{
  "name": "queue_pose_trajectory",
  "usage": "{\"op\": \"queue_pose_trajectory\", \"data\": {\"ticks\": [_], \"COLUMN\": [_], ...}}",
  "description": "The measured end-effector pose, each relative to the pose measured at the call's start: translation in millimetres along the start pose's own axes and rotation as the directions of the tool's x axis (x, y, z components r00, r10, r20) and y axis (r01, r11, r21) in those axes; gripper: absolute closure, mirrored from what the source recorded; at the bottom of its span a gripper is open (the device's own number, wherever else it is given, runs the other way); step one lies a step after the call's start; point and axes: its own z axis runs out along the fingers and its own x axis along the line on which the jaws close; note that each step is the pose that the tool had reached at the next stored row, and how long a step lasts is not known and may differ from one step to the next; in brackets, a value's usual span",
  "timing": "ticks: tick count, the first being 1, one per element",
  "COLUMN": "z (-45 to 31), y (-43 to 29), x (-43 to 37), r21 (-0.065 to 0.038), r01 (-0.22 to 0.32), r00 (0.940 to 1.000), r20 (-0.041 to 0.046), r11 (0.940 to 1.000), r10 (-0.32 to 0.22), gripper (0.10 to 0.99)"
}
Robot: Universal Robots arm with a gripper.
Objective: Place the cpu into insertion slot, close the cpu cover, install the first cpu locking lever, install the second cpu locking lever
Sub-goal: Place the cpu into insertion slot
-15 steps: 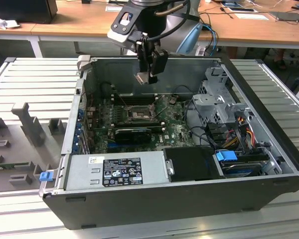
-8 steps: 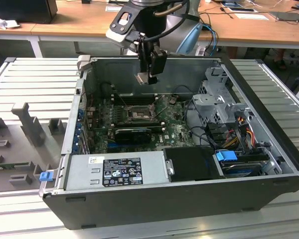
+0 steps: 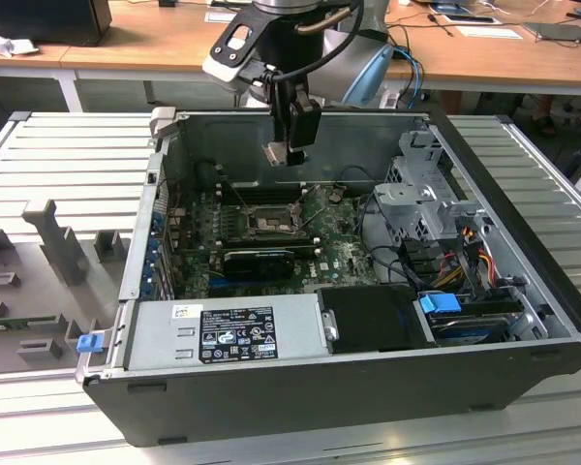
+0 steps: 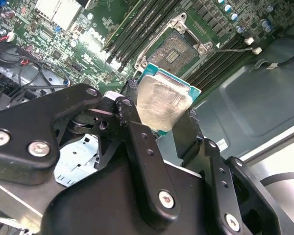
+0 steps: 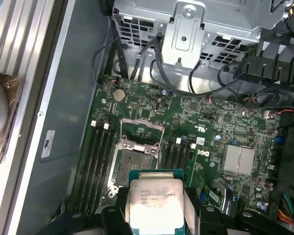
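The gripper hangs inside the open case, above the board. Its fingers are pressed against two opposite edges of the cpu, pinching it between the tips. The chip's silvery top faces back toward the wrist, and a thin green edge shows round the metal. It is held in the air and touches nothing but the fingers. The slot lies below the gripper and a little ahead of the fingertips. It is bare, with its dark contact field exposed inside the metal rim. Memory slots run along both sides of it. On the slot's far side from the gripper, a thin metal frame stands tipped up off the socket. This looks like the cover, swung open, though the angle makes that hard to confirm. In the exterior view the cpu hangs well above the slot, nearer the case's rear wall than the socket is.
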Motion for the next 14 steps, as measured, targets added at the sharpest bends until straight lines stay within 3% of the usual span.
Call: {"op": "queue_pose_trajectory", "data": {"ticks": [14], "z": [11.4], "y": [-1.0], "x": [-0.2], "r21": [0.0], "r01": [-0.005], "r00": [1.0], "r20": [0.0003], "r11": [1.0], "r10": [0.005], "gripper": [0.557]}}
